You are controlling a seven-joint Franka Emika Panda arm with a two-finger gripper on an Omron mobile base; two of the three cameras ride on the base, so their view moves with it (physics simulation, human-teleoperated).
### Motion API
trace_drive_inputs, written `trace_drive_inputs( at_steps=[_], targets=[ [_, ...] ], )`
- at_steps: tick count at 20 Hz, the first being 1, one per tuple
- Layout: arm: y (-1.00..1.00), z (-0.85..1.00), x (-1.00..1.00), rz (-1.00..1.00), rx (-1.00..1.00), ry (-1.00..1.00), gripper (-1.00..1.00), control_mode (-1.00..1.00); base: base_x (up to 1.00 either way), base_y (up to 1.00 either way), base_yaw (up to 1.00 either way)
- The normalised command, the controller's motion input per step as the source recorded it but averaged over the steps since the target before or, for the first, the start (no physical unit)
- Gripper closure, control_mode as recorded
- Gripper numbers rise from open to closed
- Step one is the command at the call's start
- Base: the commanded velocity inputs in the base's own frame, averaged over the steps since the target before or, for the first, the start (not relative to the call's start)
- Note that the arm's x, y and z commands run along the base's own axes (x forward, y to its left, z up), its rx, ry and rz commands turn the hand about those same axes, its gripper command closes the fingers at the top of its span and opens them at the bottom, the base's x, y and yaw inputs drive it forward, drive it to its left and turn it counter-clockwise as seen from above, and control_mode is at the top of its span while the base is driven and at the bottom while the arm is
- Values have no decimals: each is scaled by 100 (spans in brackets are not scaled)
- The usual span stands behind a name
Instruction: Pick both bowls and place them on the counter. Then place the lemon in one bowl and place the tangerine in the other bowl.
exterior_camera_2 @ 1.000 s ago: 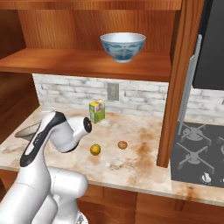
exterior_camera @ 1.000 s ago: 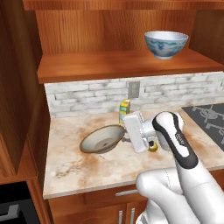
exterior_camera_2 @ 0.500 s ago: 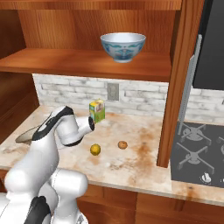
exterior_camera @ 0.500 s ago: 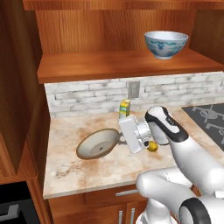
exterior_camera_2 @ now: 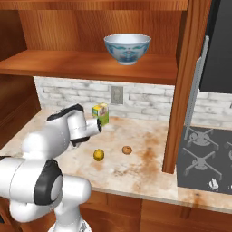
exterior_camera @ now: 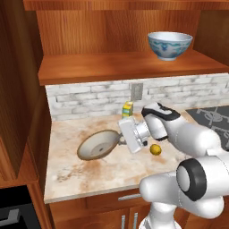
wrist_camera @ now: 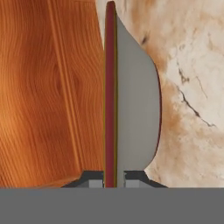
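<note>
The arm reached low and leftward across the desk [exterior_camera: 89, 172], its wrist turned sideways. The fingers [wrist_camera: 113, 178] were closed on the rim of the shallow bowl [exterior_camera: 98, 144], holding it tilted just over the beige, rust-stained desk; in the hand view the bowl stood edge-on, dark red rim and grey inside. The patterned bowl [exterior_camera_2: 127, 49] sat on the wooden shelf [exterior_camera_2: 90, 65]. A carton [exterior_camera_2: 101, 113] stood by the brick backsplash. The lemon [exterior_camera_2: 99, 155] and tangerine [exterior_camera_2: 127, 149] lay near each other, apart.
</note>
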Motion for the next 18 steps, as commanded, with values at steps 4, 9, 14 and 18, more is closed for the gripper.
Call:
trace_drive_inputs(
  at_steps=[4, 9, 14, 18],
  targets=[
    [3, -24, 37, 0, 3, 0, 100, -100, 0, 0, 0],
    [9, -33, 36, 0, 0, -1, 100, -100, 0, 0, 0],
    [11, -32, 39, 0, 0, -4, 100, -100, 0, 0, 0],
    [5, -23, 44, 0, 1, 0, 100, -100, 0, 0, 0]
  ],
)
